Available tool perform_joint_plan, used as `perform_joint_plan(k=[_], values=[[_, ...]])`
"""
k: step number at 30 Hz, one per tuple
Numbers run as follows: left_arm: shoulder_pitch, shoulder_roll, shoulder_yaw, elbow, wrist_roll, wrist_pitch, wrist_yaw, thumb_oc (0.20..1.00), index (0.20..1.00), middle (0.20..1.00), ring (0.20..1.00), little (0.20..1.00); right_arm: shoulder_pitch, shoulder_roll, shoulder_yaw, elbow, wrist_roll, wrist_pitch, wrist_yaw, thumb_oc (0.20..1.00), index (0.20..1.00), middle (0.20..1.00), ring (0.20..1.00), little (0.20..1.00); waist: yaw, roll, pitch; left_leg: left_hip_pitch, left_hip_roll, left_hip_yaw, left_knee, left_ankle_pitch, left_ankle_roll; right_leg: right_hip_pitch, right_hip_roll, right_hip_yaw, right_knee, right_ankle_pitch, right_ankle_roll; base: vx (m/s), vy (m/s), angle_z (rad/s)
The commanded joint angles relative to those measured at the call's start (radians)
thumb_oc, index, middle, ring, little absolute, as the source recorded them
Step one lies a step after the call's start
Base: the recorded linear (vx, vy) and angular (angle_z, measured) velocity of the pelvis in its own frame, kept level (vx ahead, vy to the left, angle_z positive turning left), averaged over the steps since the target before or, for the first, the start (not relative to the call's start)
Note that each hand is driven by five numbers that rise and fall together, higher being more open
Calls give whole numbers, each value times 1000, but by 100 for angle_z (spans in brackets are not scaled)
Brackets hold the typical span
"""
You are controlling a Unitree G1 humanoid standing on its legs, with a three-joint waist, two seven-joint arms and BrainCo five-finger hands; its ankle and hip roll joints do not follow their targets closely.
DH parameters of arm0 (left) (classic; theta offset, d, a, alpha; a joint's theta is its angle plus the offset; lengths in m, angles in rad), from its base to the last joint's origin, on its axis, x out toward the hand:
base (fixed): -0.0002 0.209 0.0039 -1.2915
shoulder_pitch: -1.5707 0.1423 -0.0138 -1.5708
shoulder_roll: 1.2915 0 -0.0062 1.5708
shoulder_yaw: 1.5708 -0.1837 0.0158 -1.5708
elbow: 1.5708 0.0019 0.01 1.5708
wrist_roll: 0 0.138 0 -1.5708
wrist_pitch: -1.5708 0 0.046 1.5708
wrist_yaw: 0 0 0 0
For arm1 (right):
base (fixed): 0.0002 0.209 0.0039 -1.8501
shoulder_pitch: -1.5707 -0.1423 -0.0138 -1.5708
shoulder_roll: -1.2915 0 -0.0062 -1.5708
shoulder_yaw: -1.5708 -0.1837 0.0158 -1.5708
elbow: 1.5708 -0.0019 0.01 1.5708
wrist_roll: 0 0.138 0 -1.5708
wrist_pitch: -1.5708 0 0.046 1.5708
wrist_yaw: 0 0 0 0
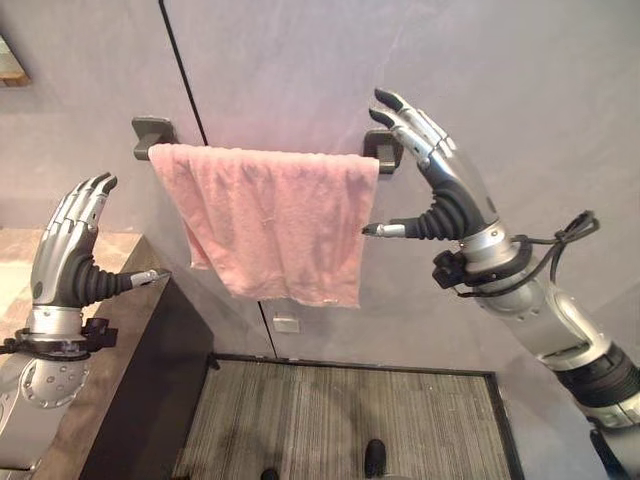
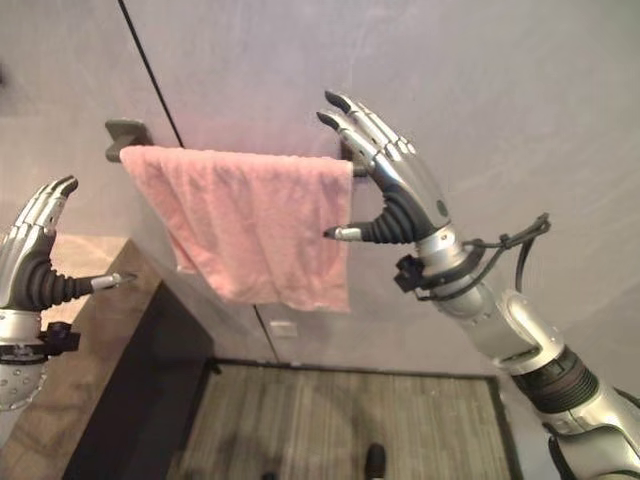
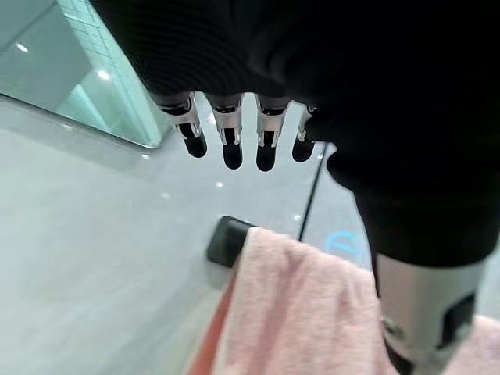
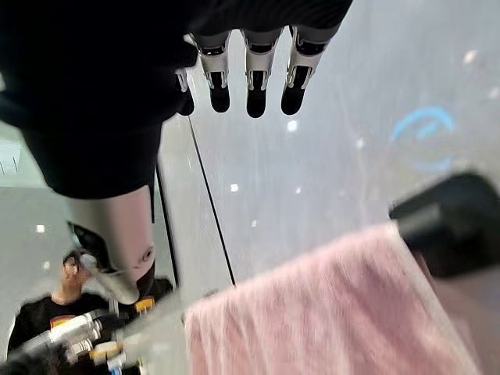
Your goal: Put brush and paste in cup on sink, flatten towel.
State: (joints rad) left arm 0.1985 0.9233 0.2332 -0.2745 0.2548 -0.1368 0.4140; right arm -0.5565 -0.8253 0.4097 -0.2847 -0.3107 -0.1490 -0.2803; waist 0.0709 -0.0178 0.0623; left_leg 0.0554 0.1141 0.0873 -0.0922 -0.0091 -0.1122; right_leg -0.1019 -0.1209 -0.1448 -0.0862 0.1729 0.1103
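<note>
The robot's left hand (image 1: 66,262), silver fingers with dark tips above a dark ribbed cover, is raised upright on its silver-grey forearm, fingers straight and close together, thumb pointing sideways toward the other arm. The right hand (image 1: 440,170) is lifted higher on a bent silver-grey arm, fingers extended upward, thumb stretched out level. Its fingertips seem close to the wall, though contact is unclear.
</note>
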Motion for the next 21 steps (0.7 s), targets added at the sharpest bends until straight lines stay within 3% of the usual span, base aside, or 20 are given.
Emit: perform_joint_plan(k=[1,10,21], values=[[-96,59,4,24,8,-1,38,1000,1000,1000,1000,1000,-51,-8,16,3,-20,33,33,1000,1000,1000,1000,1000,-28,-28,-13,-91,23,-11,5,79,-35,98,-111,46,-1,-76,109,23,-10,14],[-282,94,-75,107,13,16,45,1000,1000,1000,1000,1000,-219,0,114,133,-103,86,71,1000,1000,1000,1000,1000,-31,-35,-12,-116,21,-21,5,83,-40,86,-109,37,-1,-74,107,16,-2,2],[-383,95,-149,53,34,8,28,1000,1000,1000,1000,1000,-238,35,93,65,-169,78,64,1000,1000,1000,1000,1000,-53,-31,-14,-121,21,-16,5,75,-39,78,-108,44,-1,-79,104,29,0,0]])
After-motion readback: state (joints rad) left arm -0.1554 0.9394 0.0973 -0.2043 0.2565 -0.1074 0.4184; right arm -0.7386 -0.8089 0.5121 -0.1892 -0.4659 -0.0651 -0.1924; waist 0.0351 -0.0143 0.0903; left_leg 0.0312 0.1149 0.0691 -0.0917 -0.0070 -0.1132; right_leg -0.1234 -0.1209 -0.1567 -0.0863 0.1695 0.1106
